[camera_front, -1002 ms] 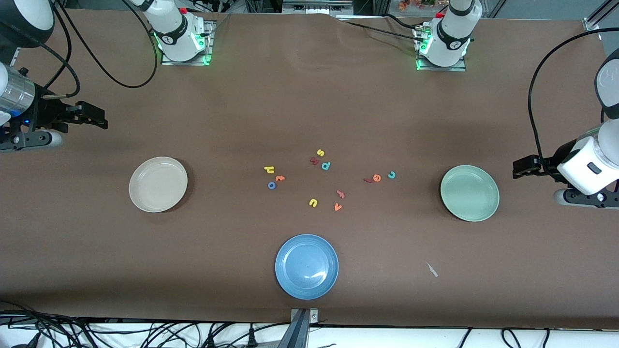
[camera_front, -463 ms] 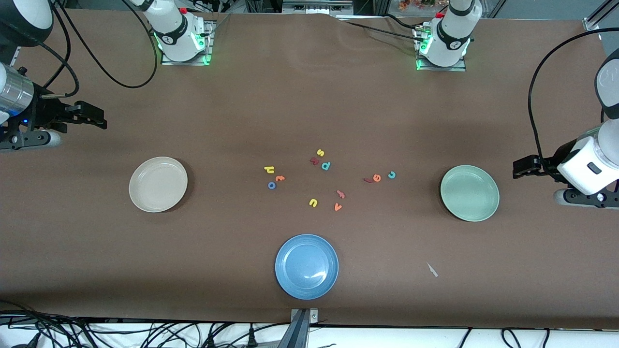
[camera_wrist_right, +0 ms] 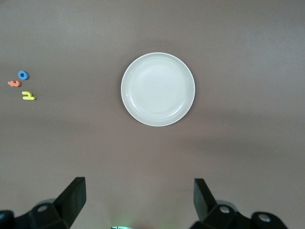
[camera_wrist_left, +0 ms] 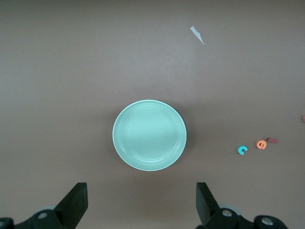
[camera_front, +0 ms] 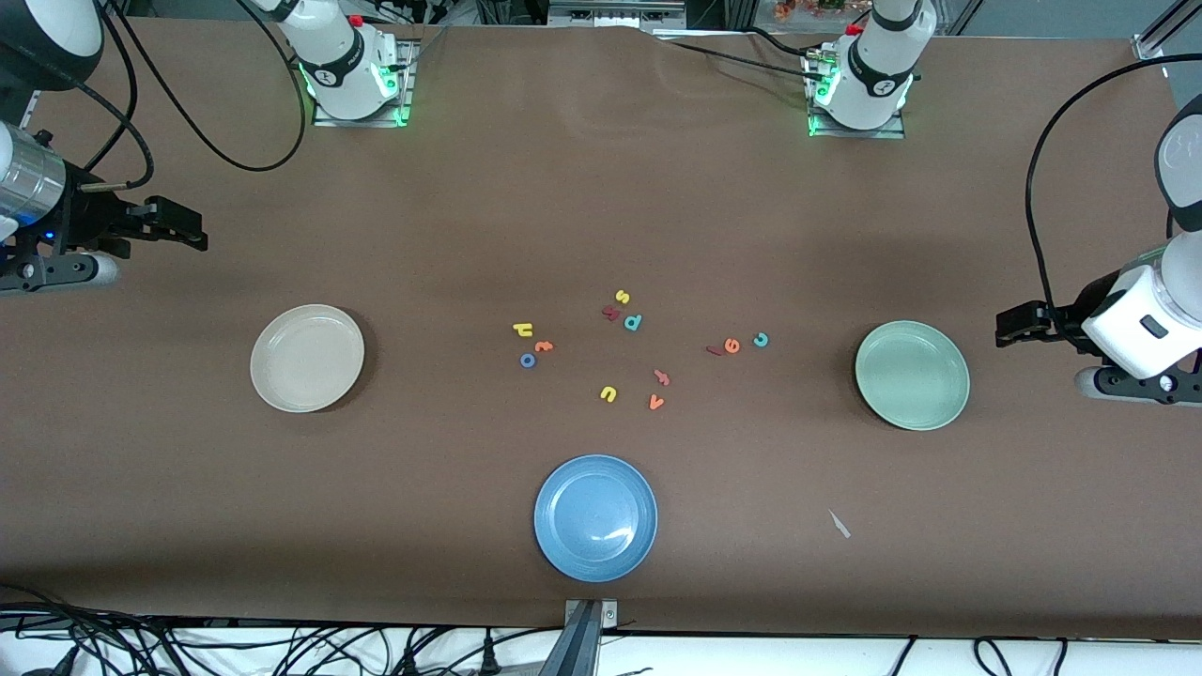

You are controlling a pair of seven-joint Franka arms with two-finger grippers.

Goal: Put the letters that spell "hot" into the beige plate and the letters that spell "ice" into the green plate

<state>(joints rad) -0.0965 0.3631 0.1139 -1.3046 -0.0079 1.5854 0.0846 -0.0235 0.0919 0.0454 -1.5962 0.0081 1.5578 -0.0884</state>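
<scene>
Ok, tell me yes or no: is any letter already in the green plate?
No, the green plate is bare in the left wrist view.

I see a wide table under a brown cover, smooth and flat. Black cables lie along the pale floor below the camera's edge.

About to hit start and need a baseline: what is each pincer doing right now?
Left pincer: open, empty, above the table by the green plate.
Right pincer: open, empty, above the table by the beige plate.
</scene>
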